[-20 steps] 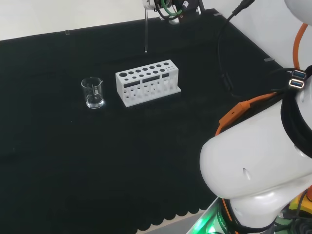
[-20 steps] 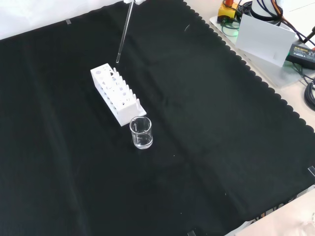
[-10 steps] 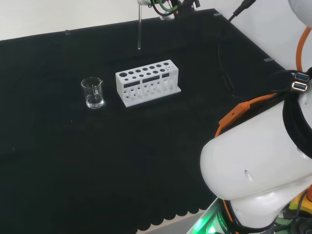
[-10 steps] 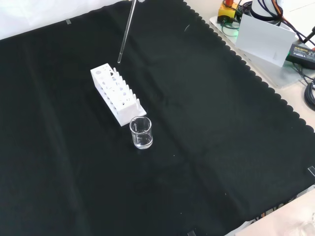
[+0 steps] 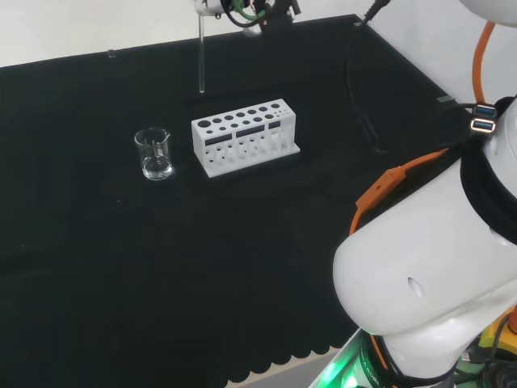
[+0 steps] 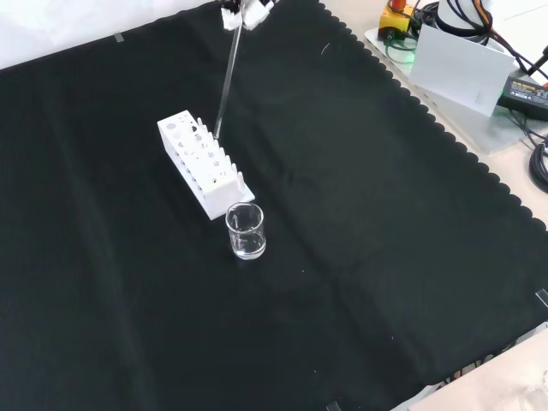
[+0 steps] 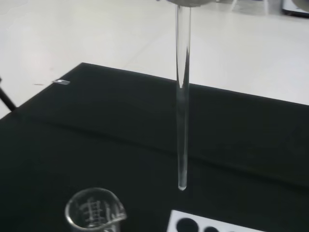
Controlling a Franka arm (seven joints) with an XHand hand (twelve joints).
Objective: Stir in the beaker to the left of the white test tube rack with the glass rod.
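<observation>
Black cloth (image 6: pixel 360 257) covers the bench, flat, scalloped hem along its right edge in the front view, pale floor beyond its far edge in the wrist view. White rack (image 5: pixel 245 136) is the landmark, standing mid-cloth with its holes up. Beaker (image 5: pixel 154 153) stands upright just left of the rack in the head view, apart from it; in the front view it sits just below the rack's near end (image 6: pixel 245 231). It looks clear; contents cannot be told.

Rod (image 5: pixel 200 56) hangs near vertical above and behind the rack's left end in the head view, tip in the air and clear of the rack top. In the front view the rod (image 6: pixel 226 81) slants down from the top edge, its tip just right of the rack's far half. Wrist view: rod (image 7: pixel 182 106) tip hangs above the cloth, right of the beaker rim (image 7: pixel 94 212) and just above the rack corner (image 7: pixel 212 224), touching neither.

Hand (image 6: pixel 242 12) is at the top edge in the front view, pinching the rod's upper end.

Open cloth is wide left of the beaker and in front of the rack in the head view. Right of the cloth in the front view, off its edge, sit a white box (image 6: pixel 454 64) and cables (image 6: pixel 538 158).
</observation>
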